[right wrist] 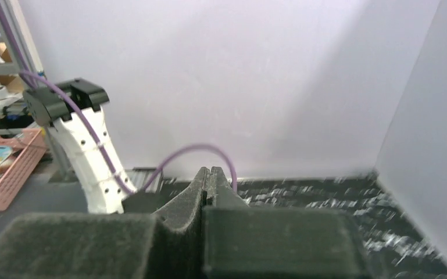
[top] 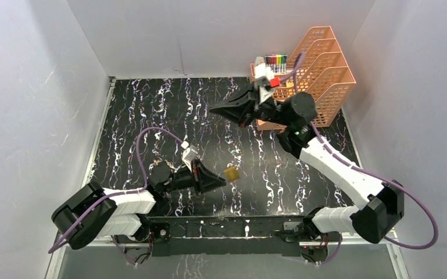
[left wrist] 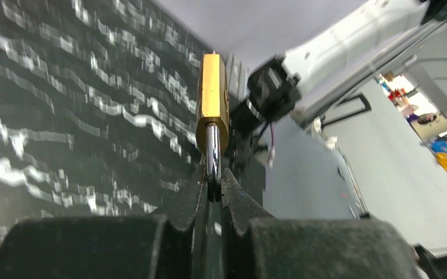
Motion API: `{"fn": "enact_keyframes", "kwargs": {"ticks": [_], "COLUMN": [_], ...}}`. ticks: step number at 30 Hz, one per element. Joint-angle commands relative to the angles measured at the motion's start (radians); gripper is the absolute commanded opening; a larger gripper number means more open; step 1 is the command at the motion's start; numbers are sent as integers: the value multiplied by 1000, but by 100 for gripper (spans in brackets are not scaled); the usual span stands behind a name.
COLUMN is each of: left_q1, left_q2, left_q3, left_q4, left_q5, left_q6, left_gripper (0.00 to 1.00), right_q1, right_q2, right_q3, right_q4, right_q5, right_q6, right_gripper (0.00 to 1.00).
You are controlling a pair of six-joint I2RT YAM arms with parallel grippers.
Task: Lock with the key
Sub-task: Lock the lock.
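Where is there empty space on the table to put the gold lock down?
The far left of the table, between the left wall and the right gripper, is bare. So is the middle strip beyond the padlock. The far right corner is crowded by the orange rack.

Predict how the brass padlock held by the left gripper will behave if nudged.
The padlock looks like solid brass, so it is probably rigid and heavy for its size. The left gripper pinches only its smooth metal shackle, so it may slip or pivot in the grip. Its body sticks out unsupported, so a push would likely twist it.
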Motion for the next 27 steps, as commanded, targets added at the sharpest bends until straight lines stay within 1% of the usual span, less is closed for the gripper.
{"fn": "enact_keyframes", "kwargs": {"ticks": [1,9,17,23,24,26,27], "left_q1": [0,0,-1,3,3,3,5], "left_q2": [-40,-76,-97,-168,-184,-214,-231], "left_q3": [4,59,110,132,132,134,134], "left_q4": [-33,-104,-187,-302,-321,-355,-372], "left_q5": [108,87,92,45,33,13,2], "left_q6": [25,79,125,182,190,205,212], "left_gripper": [0,0,0,0,0,0,0], "right_q1": [-9,-22,-33,-53,-57,-62,-64], "right_q2": [-60,-122,-280,-383,-394,-408,-410], "right_q3": [41,-20,-155,-217,-227,-244,-249], "right_q4": [194,138,-59,-232,-249,-269,-277], "right_q5": [57,87,196,218,213,192,180], "right_q6": [12,-21,-125,-178,-182,-186,-185], "right_gripper": [0,0,0,0,9,34,44]}}
